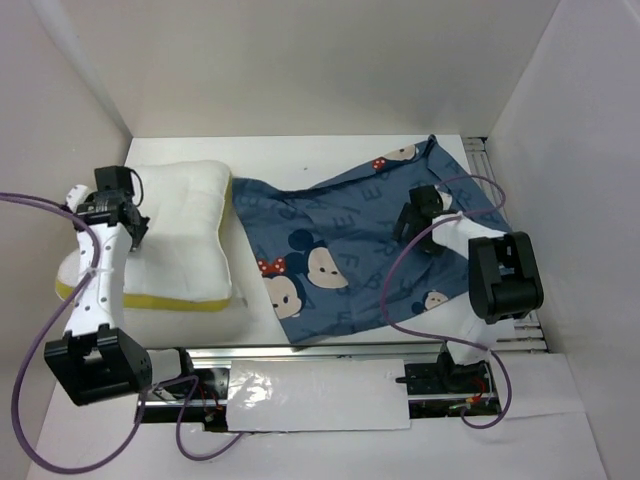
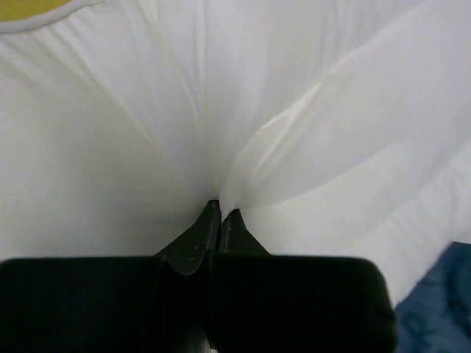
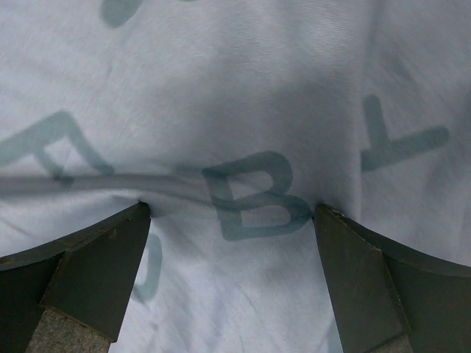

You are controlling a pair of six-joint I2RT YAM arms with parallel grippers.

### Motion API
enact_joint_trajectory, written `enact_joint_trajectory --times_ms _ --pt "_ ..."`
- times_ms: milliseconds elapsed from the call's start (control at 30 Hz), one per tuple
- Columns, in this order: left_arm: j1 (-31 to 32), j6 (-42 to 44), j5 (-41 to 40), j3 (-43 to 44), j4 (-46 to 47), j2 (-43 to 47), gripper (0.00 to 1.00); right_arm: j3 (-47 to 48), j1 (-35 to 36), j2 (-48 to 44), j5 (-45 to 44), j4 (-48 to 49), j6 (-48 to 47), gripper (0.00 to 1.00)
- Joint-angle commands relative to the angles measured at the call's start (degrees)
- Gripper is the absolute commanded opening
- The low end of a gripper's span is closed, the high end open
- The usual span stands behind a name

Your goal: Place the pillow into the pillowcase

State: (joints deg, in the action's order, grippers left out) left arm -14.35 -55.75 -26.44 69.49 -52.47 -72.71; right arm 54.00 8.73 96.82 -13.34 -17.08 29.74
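Note:
The white pillow (image 1: pixel 185 235) with a pale yellow lower edge lies at the left of the table. My left gripper (image 1: pixel 128 222) holds up its left part and is shut on a pinched fold of the pillow's white cover (image 2: pixel 221 184); folds radiate from the closed tips (image 2: pixel 219 213). The denim-blue pillowcase (image 1: pixel 340 260) with mouse faces lies crumpled to the right of the pillow. My right gripper (image 1: pixel 412 225) is down on its right part, open, both fingertips pressing on the cloth (image 3: pixel 250 132) either side of a printed letter B (image 3: pixel 254 202).
White walls close in the table on three sides. A metal rail (image 1: pixel 520 340) runs along the right edge and the arm bases' mount (image 1: pixel 320 385) along the near edge. Purple cables loop from both arms.

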Motion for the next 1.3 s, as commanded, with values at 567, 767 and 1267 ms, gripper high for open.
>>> enact_joint_trajectory --times_ms 567,767,1267 --pt "5.46 24.69 34.4 1.8 27.05 15.05 0.0 3.84 12.1 -16.39 -0.02 -4.11 -6.62 1.0" --pt "9.16 16.52 12.62 3.25 18.58 18.14 0.76 3.13 13.33 -16.4 2.45 -4.01 -7.15 1.0" --pt "24.86 21.57 16.87 7.75 22.23 -2.85 1.0 6.73 15.44 -12.89 -3.53 -7.52 -5.57 1.0"
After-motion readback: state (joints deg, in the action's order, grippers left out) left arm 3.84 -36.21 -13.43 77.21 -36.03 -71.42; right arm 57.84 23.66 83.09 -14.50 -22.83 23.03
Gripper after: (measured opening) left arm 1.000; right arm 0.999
